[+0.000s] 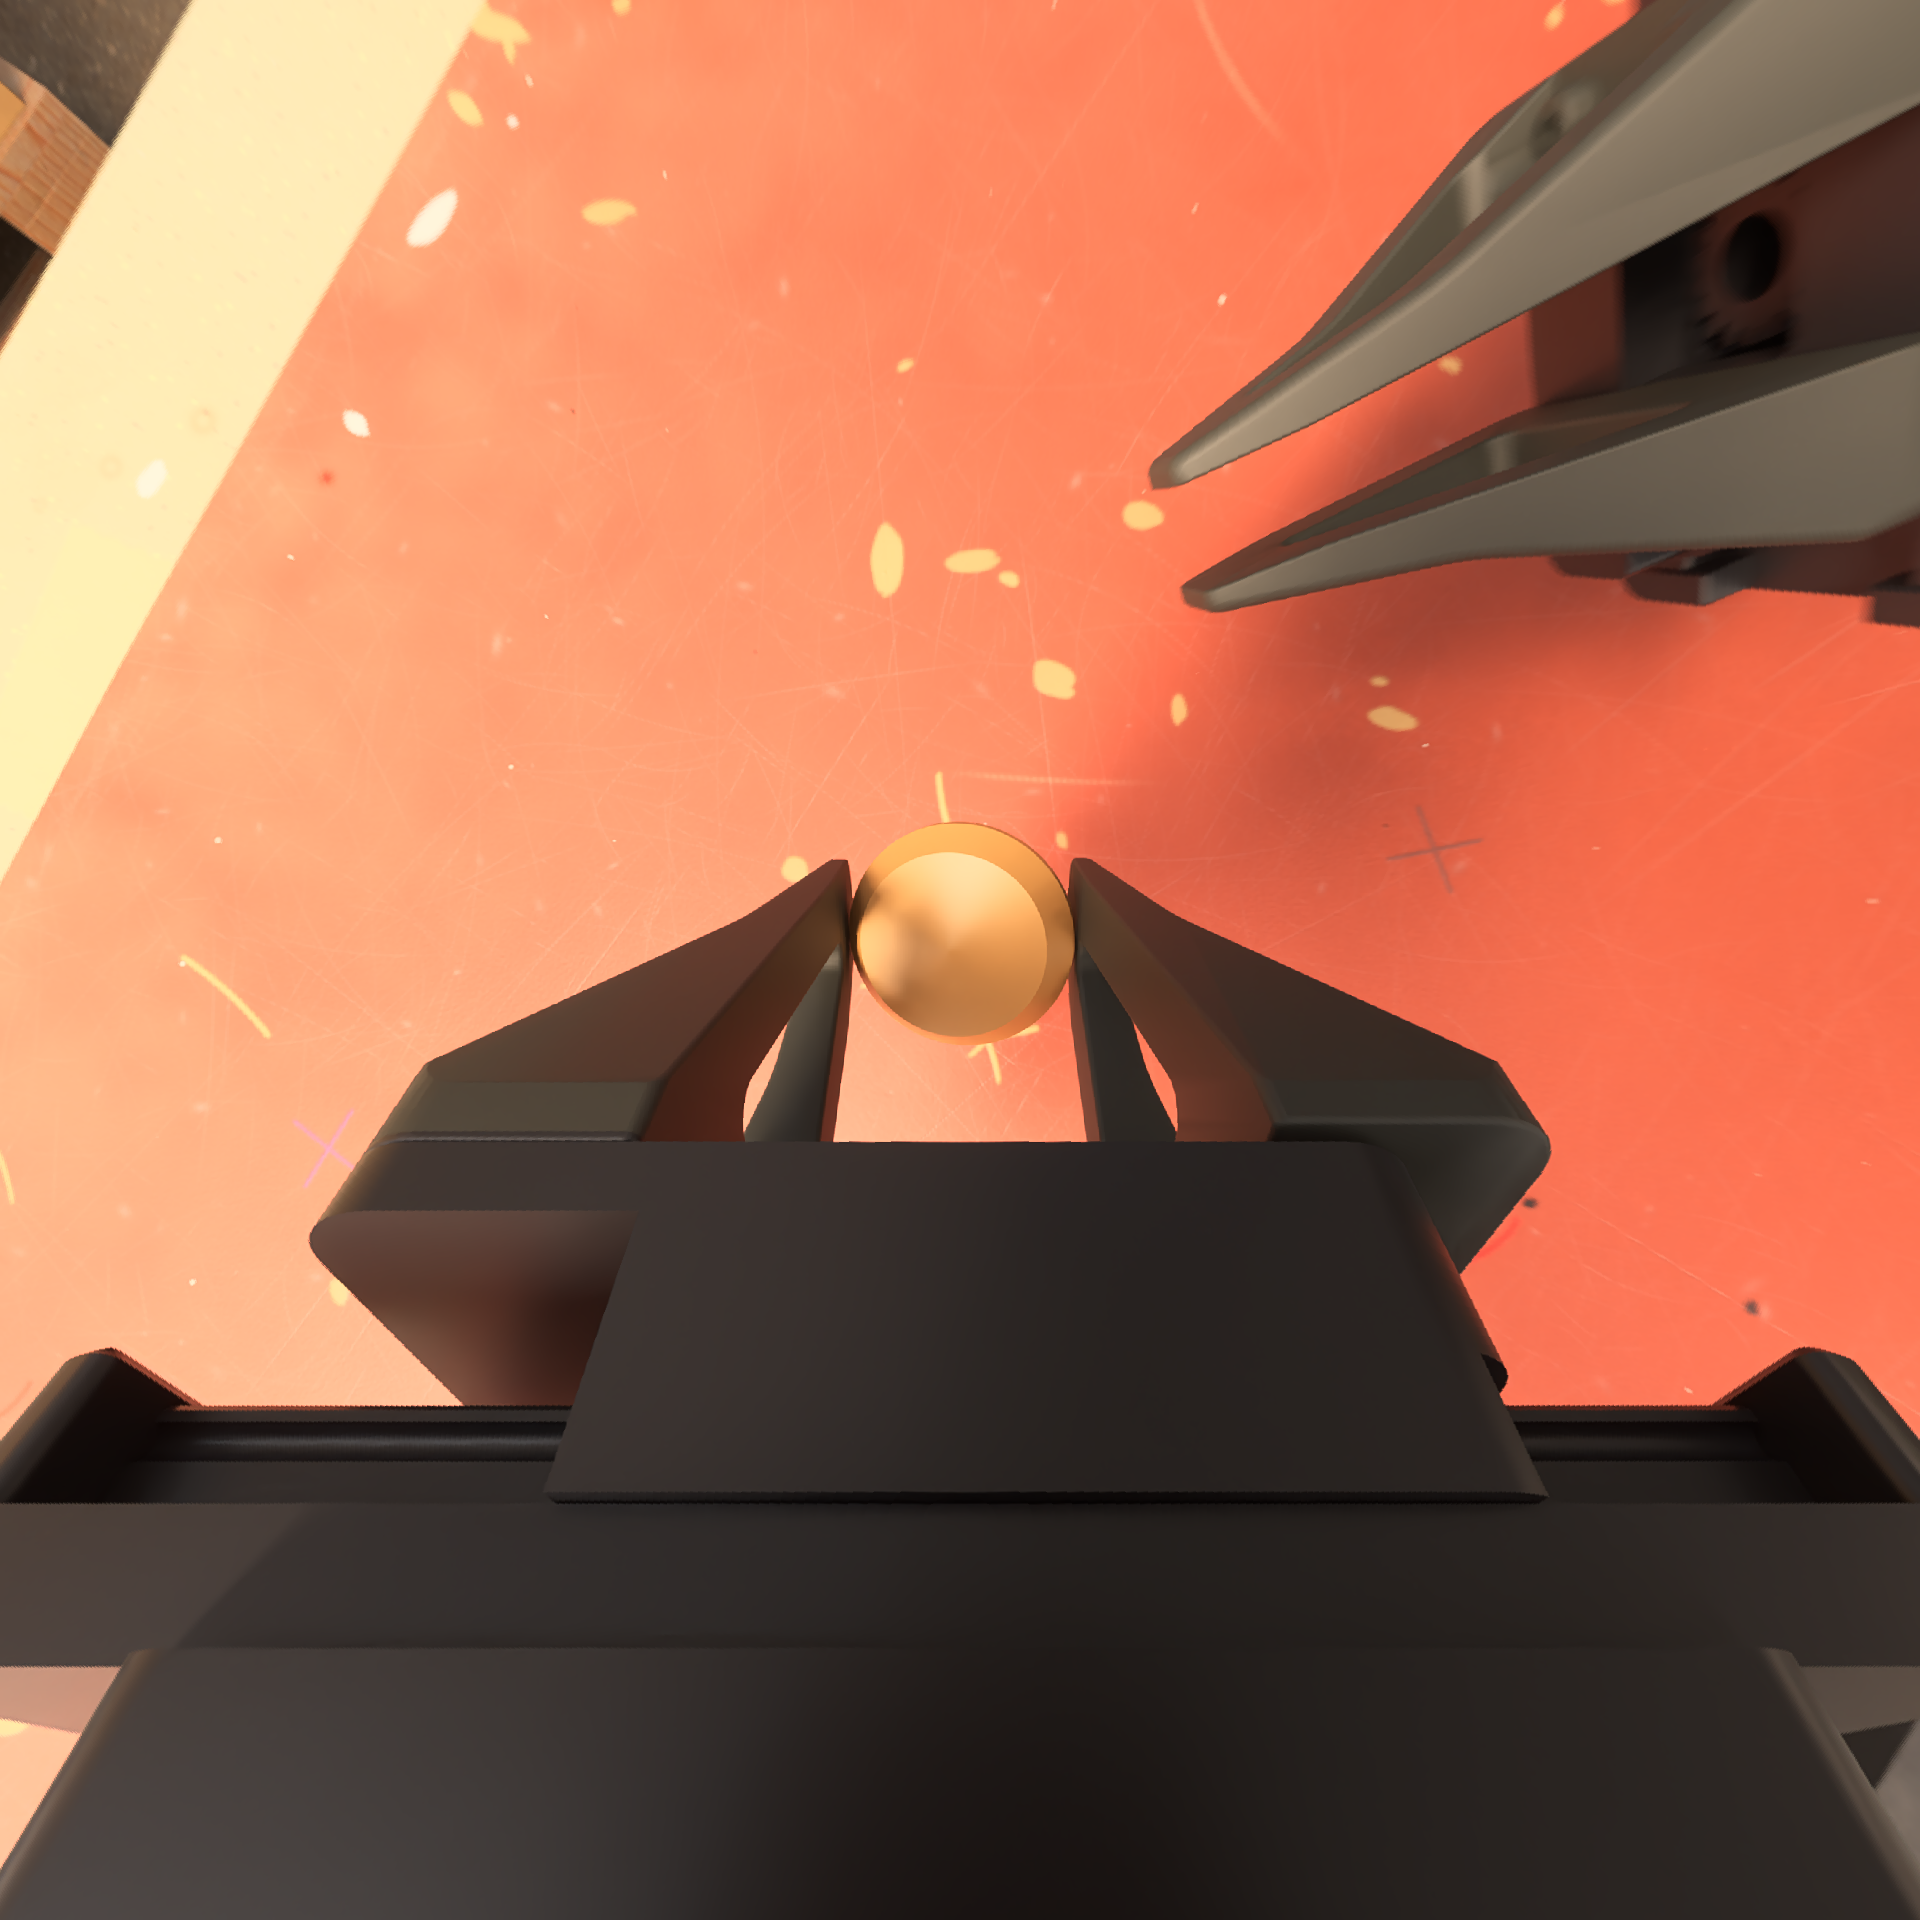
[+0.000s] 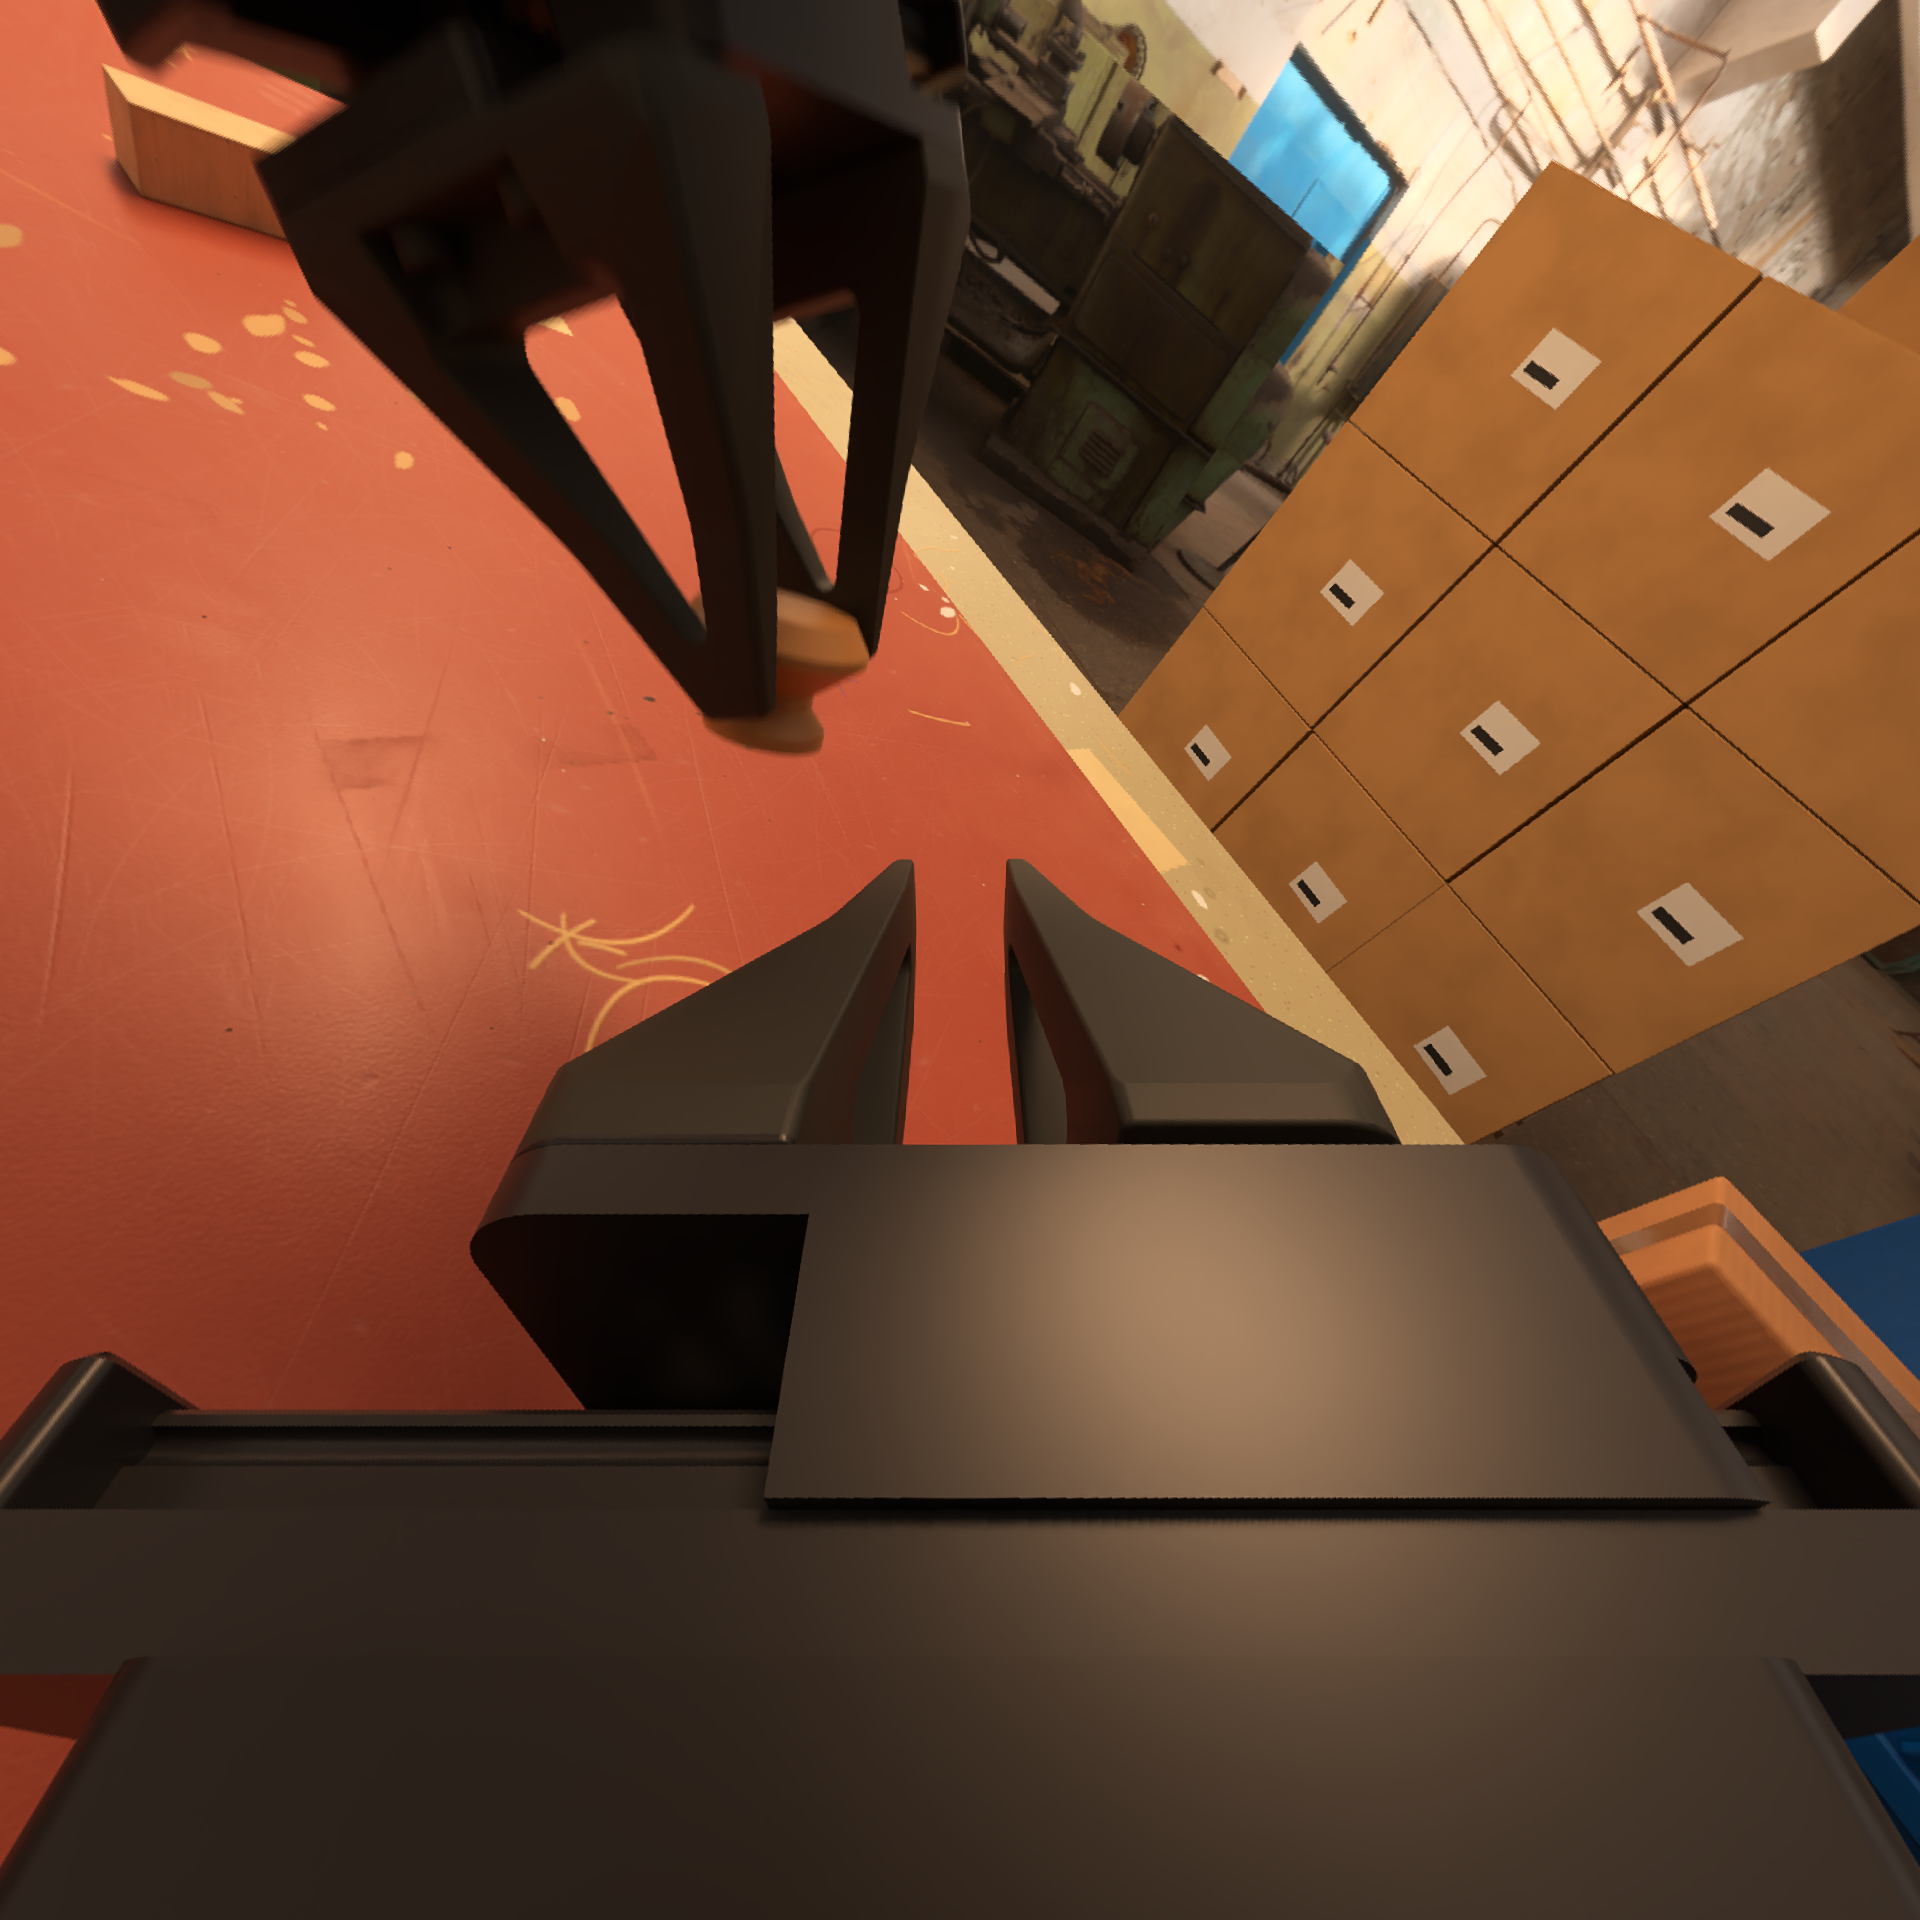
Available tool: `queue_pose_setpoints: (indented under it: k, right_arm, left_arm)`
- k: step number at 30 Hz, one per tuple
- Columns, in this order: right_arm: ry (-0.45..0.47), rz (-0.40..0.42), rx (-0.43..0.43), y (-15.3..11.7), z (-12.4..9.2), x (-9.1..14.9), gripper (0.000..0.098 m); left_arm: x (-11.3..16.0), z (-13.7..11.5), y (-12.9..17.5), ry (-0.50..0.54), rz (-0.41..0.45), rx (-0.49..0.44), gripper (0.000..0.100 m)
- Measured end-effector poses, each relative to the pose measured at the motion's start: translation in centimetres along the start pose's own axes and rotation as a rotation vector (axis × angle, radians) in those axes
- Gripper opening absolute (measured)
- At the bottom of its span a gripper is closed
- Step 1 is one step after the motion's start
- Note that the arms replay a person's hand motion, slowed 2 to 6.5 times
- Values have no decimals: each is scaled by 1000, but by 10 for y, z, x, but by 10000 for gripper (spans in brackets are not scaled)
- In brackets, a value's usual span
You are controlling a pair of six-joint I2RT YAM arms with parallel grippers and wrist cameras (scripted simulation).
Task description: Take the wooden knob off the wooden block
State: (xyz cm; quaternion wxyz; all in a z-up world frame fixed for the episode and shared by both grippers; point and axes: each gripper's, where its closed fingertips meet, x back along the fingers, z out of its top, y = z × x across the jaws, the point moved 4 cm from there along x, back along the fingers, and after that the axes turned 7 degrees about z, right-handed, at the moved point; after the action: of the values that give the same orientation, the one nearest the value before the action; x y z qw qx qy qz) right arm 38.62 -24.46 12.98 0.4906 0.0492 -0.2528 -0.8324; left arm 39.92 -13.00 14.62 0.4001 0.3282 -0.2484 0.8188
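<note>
My left gripper [image 1: 961, 894] is shut on the round wooden knob [image 1: 961, 932], which sits between its two fingertips above the red table. In the right wrist view the same gripper [image 2: 795, 665] hangs down with the knob [image 2: 816, 665] clear of the table surface. The wooden block [image 2: 192, 156] lies apart from the knob, at the far top left of the right wrist view, partly hidden behind the left arm. My right gripper [image 2: 959, 878] is empty, its fingers a narrow gap apart, low over the table. It shows at the top right of the left wrist view [image 1: 1179, 535].
The red table [image 1: 623, 623] has a cream edge strip [image 1: 135, 343]. Beyond the edge stand stacked brown cardboard boxes [image 2: 1558, 644], green machinery [image 2: 1132, 343] and an orange bin [image 2: 1725, 1299]. A piece of wood [image 1: 42, 156] shows past the table edge at top left.
</note>
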Motion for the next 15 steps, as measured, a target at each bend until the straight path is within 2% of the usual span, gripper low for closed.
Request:
queue_pose_setpoints:
  k: [9, 15]
  right_arm:
    - [-28, -24, 32, -1, -4, 7, 140]
    - [-39, -23, 40, -3, -6, 9, 139]
  left_arm:
    - [-44, -12, 4, -80, 4, -11, 346]
    - [-58, -18, 0, -138, 78, -69, 346]
